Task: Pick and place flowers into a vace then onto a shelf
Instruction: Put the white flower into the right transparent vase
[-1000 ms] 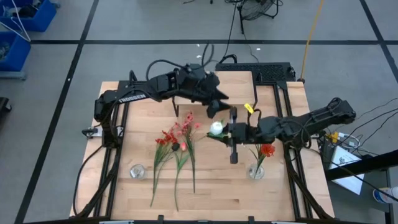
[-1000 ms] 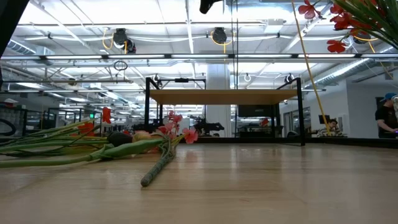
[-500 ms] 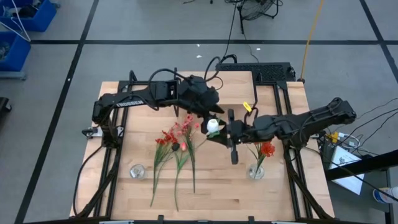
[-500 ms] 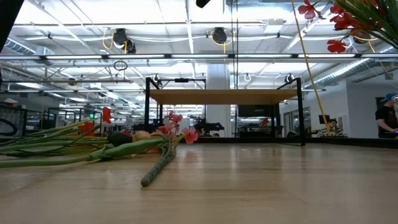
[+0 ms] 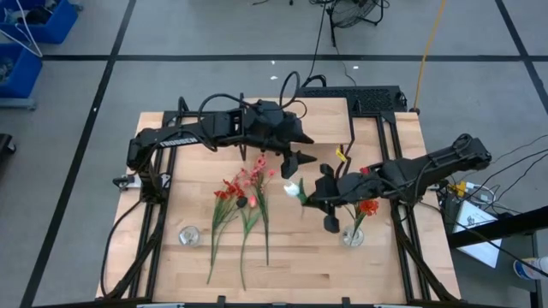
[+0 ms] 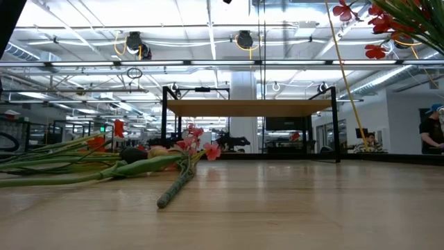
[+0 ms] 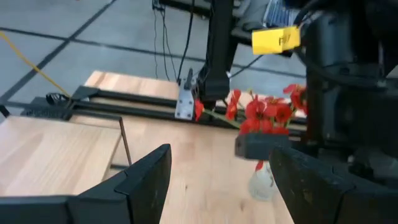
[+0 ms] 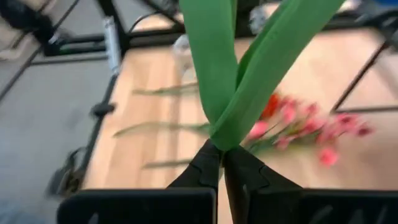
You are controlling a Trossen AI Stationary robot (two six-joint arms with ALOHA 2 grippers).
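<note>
Overhead, the right hand [image 5: 315,198] was clamped on the white-bud stem [image 5: 294,189], carrying it above the desk [image 5: 282,257] toward the vase [image 5: 352,237] that already held red blooms, while the left hand [image 5: 306,151] hung spread and empty near the shelf [image 5: 330,111] — clear of the transfer. Low down, loose flowers [image 6: 104,163] lay flat for picking; the right wrist view showed fingertips [image 8: 208,163] pinched where the green leaves [image 8: 233,74] met — a firm purchase.
</note>
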